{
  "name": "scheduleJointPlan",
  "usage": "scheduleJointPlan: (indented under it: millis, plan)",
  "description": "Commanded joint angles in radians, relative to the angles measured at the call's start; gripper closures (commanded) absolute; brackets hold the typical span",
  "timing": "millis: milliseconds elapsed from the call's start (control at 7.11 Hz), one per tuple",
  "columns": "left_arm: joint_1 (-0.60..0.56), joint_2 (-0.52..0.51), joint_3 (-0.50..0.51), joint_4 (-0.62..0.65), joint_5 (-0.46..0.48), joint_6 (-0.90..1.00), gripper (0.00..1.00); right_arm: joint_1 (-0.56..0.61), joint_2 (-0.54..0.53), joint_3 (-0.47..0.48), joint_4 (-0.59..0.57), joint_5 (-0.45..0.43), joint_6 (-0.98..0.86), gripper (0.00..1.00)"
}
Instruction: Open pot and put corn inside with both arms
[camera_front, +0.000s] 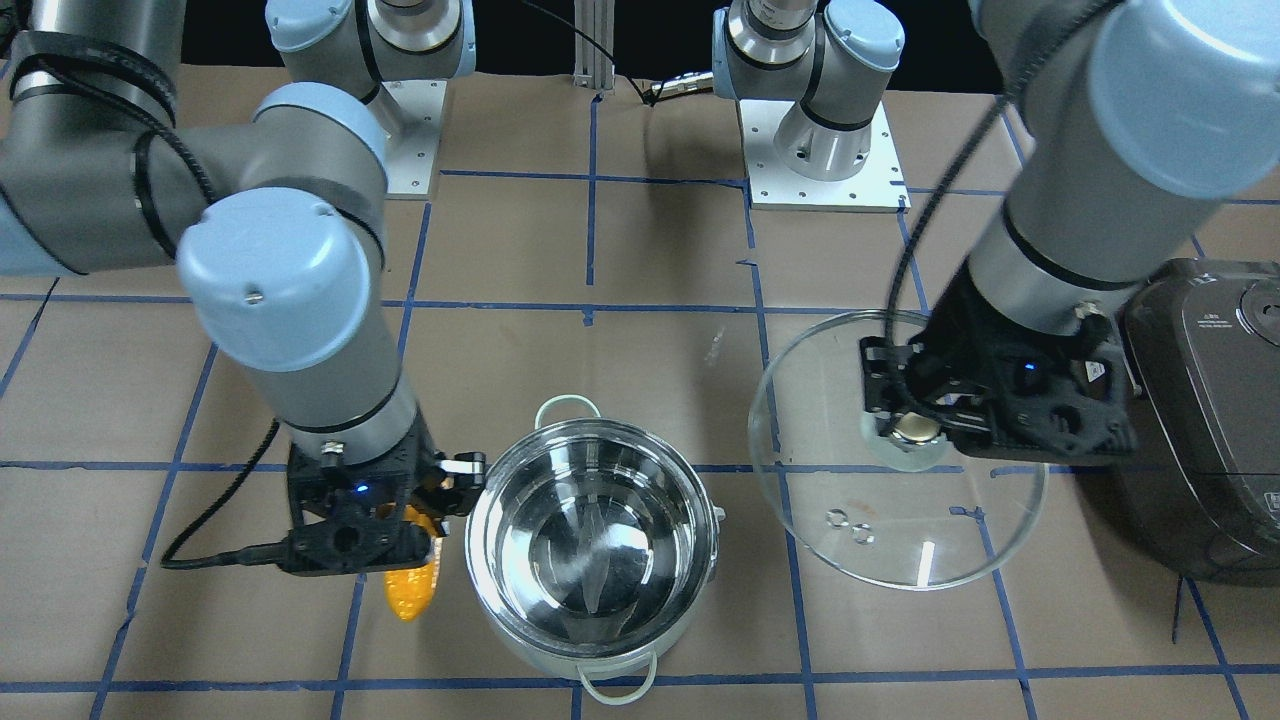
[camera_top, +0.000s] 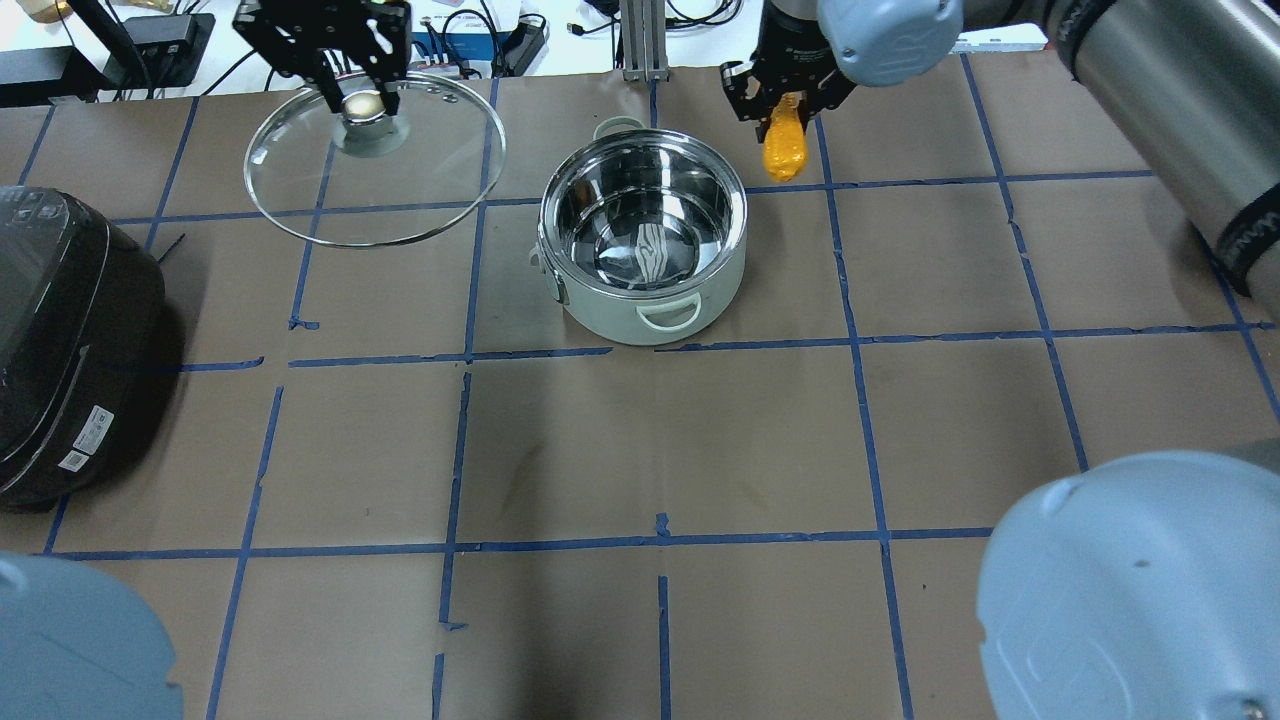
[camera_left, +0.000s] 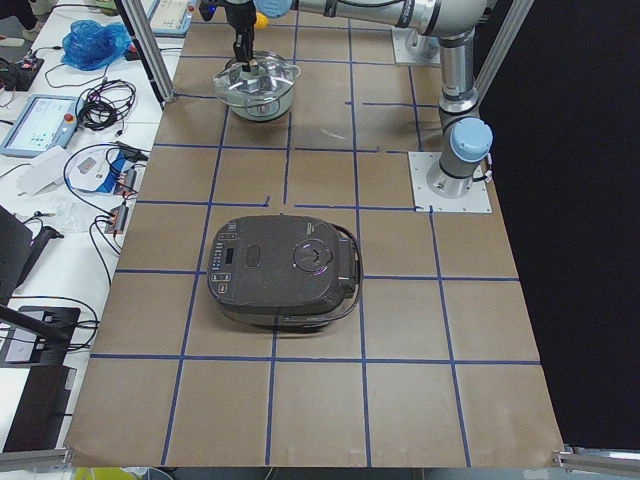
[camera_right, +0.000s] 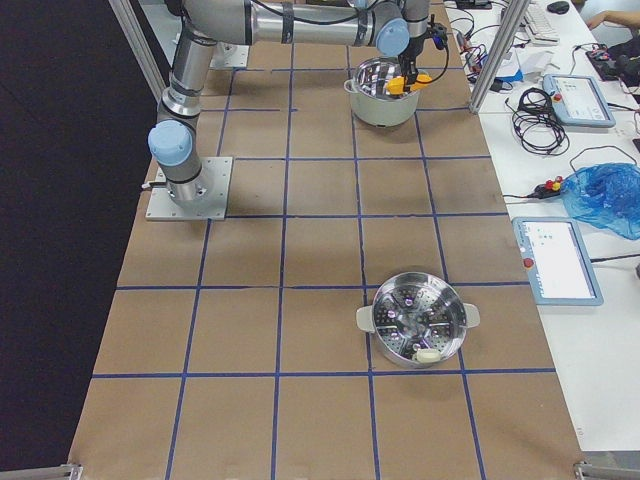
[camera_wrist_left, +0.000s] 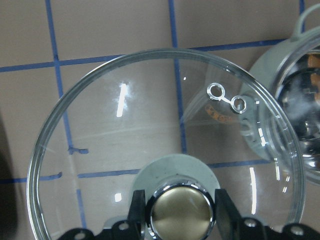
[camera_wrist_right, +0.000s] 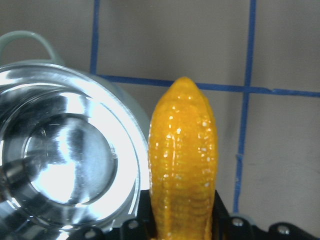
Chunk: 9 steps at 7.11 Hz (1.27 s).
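Pot (camera_top: 600, 315): round, shiny steel, pale loop handles; upright, open and empty, near the desk's far edge at mid-width. Its clear glass lid (camera_top: 400, 190) is off, gripped by the metal knob in the left gripper (camera_top: 362, 100), toward the far left corner. Corn (camera_top: 784, 147): yellow-orange cob, clamped in the right gripper (camera_top: 785, 105), held level, just beside the pot's right rim.

Brown table (camera_top: 640, 450) gridded with blue tape (camera_top: 870, 445), a cluttered white bench (camera_right: 600, 400) alongside.

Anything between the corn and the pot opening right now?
Nothing visible. The lid is off, held by its knob in the left claw, well to one side of the pot, whose mouth is open. The corn hangs in the right claw just outside the rim, on the side opposite the lid.
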Motion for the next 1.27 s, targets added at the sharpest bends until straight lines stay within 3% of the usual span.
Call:
scheduleJointPlan:
  millis: [0, 141, 281, 562, 844, 984, 1125]
  plan:
    - [0.140, 0.010, -0.105, 0.030, -0.004, 0.114, 1.00, 0.116, 0.075, -0.025, -0.053, 0.003, 0.124, 0.90]
    - [0.178, 0.015, -0.180, 0.122, -0.024, 0.157, 1.00, 0.136, 0.110, -0.045, -0.054, 0.003, 0.172, 0.90]
    - [0.217, 0.013, -0.301, 0.290, -0.094, 0.189, 1.00, 0.141, 0.123, -0.048, -0.056, 0.003, 0.175, 0.90]
    - [0.226, -0.005, -0.505, 0.627, -0.105, 0.203, 1.00, 0.165, 0.161, -0.040, -0.082, 0.040, 0.189, 0.89]
    - [0.226, -0.039, -0.537, 0.655, -0.111, 0.197, 1.00, 0.170, 0.180, -0.014, -0.093, 0.032, 0.183, 0.88]
    - [0.222, -0.072, -0.534, 0.660, -0.196, 0.177, 1.00, 0.170, 0.201, -0.006, -0.103, 0.038, 0.178, 0.87]
    - [0.222, -0.088, -0.535, 0.675, -0.215, 0.188, 1.00, 0.170, 0.209, -0.006, -0.117, 0.038, 0.178, 0.79]
